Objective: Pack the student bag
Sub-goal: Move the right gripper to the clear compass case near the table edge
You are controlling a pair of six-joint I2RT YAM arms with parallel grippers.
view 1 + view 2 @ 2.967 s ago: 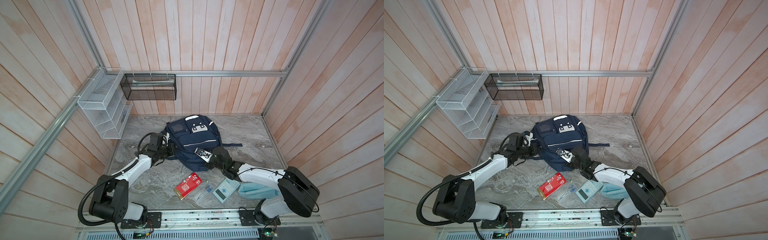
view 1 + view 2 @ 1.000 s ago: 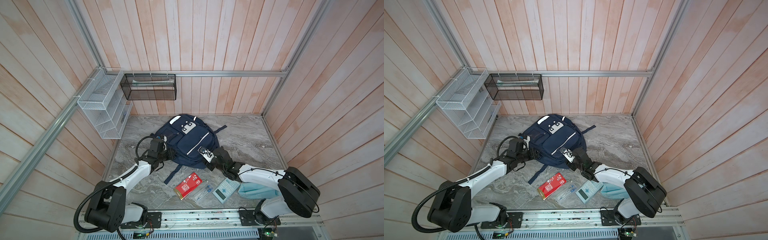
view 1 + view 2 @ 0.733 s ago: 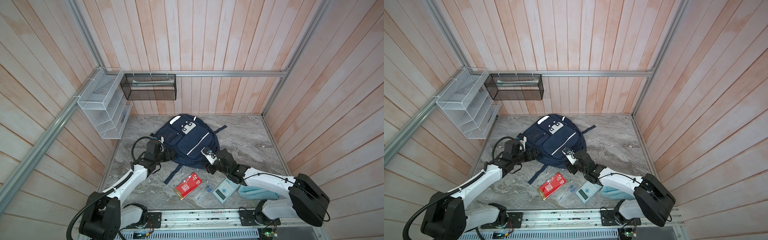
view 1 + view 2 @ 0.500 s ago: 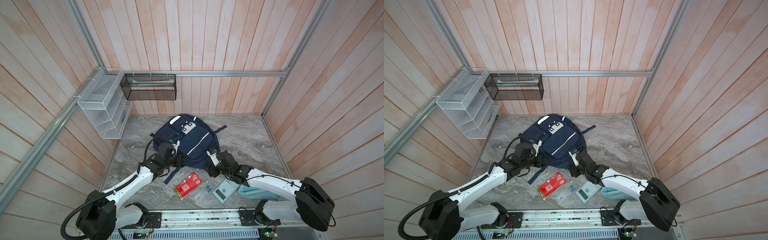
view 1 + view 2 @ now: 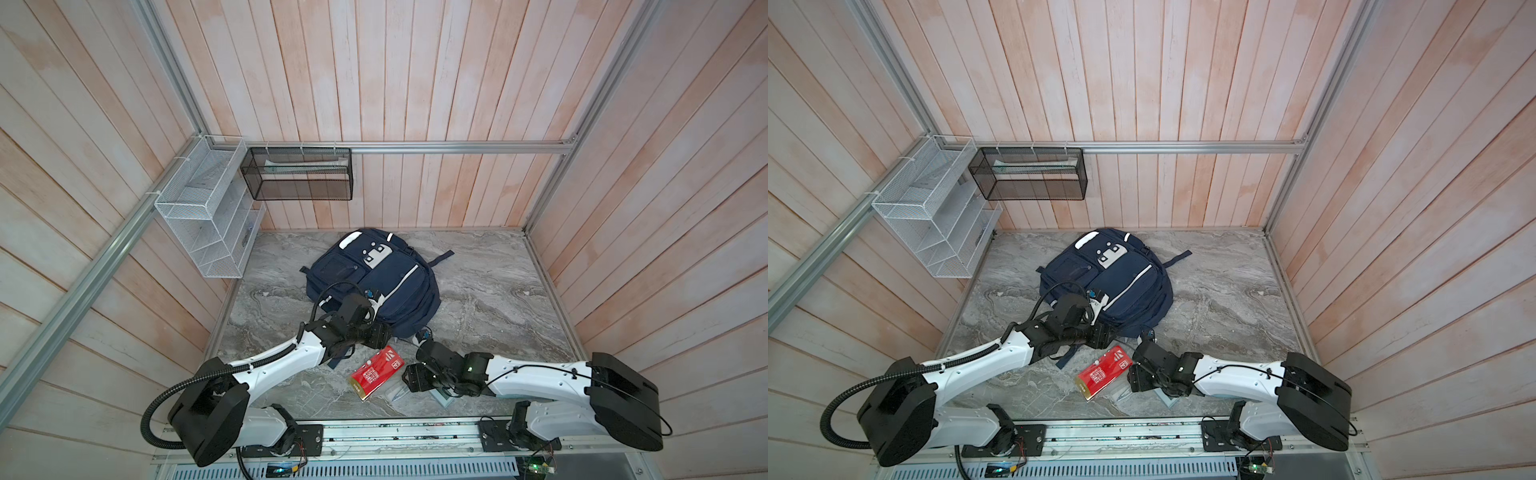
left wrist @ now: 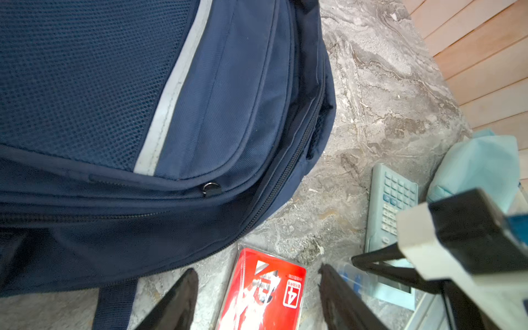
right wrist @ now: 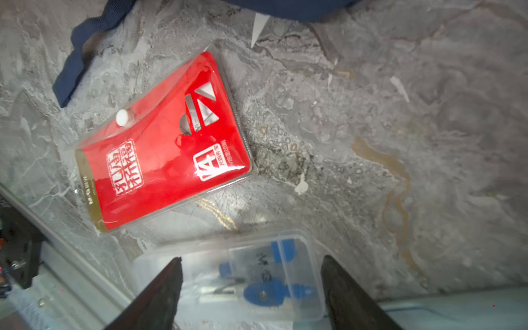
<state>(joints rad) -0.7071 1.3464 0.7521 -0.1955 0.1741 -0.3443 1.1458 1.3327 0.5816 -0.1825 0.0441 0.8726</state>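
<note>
Student bag (image 5: pixel 374 282) lies flat, front up, toward 12 o'clock on the surface (image 5: pixel 478 299). Left pincer (image 6: pixel 257 300) is spread wide and empty over the red packet (image 6: pixel 265 274) at the bag's 6 o'clock. Right pincer (image 7: pixel 251 285) is wide and empty above the clear case (image 7: pixel 285 257). The bag looks soft, floppy and bulky, so it likely sags if lifted. I'd pinch the zip pull (image 6: pixel 211 189) or seam fabric while the other arm pins it.

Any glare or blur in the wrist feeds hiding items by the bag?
Right wrist view: white glare streak on the red packet, print legible; clear plastic case near the lens is blurred. Left wrist view: red packet partly washed out by glare; student bag sharp.
</note>
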